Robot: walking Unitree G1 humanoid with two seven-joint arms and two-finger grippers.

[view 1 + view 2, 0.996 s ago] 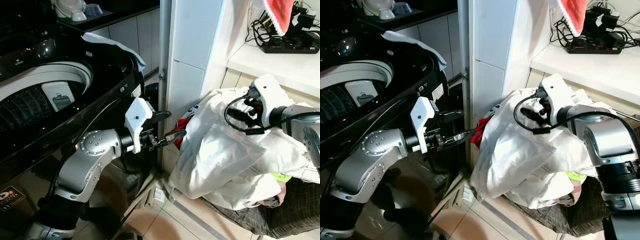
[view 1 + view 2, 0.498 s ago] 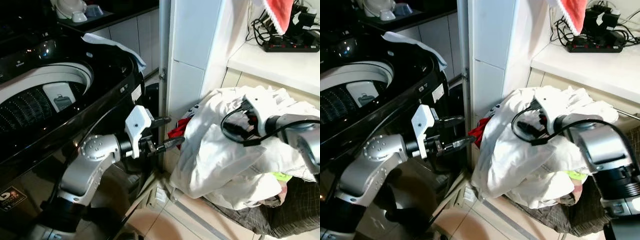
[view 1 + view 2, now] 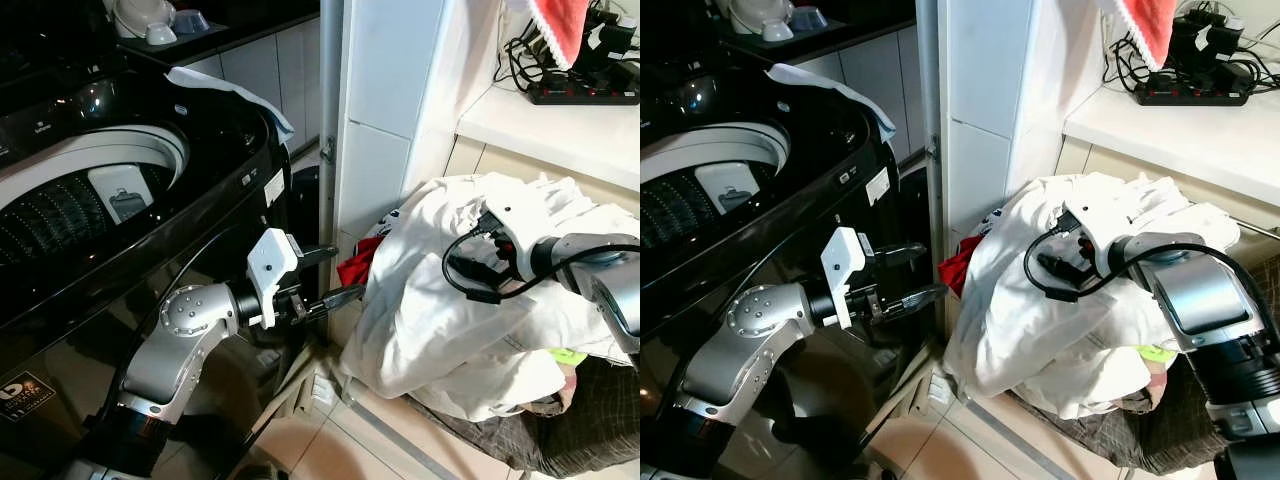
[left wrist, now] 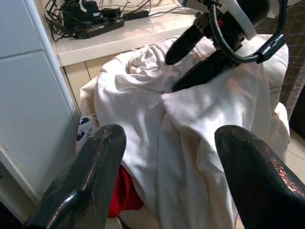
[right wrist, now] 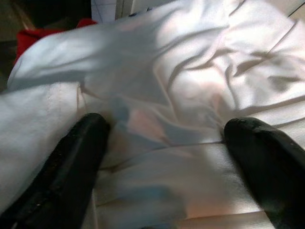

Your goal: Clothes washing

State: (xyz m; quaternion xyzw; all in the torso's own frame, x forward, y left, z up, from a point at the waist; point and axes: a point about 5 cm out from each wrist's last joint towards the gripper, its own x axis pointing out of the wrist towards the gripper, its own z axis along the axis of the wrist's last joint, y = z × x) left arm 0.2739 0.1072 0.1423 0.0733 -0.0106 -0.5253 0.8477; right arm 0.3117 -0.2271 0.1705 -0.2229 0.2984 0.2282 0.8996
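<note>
- Laundry scene seen from the robot's head: a black top-loading washing machine (image 3: pixel 150 190) stands on the robot's left with its lid up and its ribbed drum visible.
- A heap of clothes sits on the robot's right, below a white counter (image 3: pixel 560 125), topped by a large white garment (image 3: pixel 450 320).
- A red garment (image 3: pixel 357 266) peeks out at the heap's left edge, beside a white tiled wall corner (image 3: pixel 385 110).
- The left gripper (image 3: pixel 330 275) is held out level between the washer front and the heap, its two black fingers spread apart and holding nothing; it is near the red garment but not touching it.
- The right gripper (image 5: pixel 167 143) presses down on top of the white garment, fingers spread wide with the cloth bunched between them; they are not closed on it.
- In the left wrist view, the right gripper's fingers (image 4: pixel 190 38) rest on the white cloth.
- A black power strip (image 3: pixel 585 92) with cables lies on the counter, and a red-and-white cloth (image 3: pixel 555 25) hangs above it.
- A pale cloth (image 3: pixel 225 88) lies on the washer's back edge.
</note>
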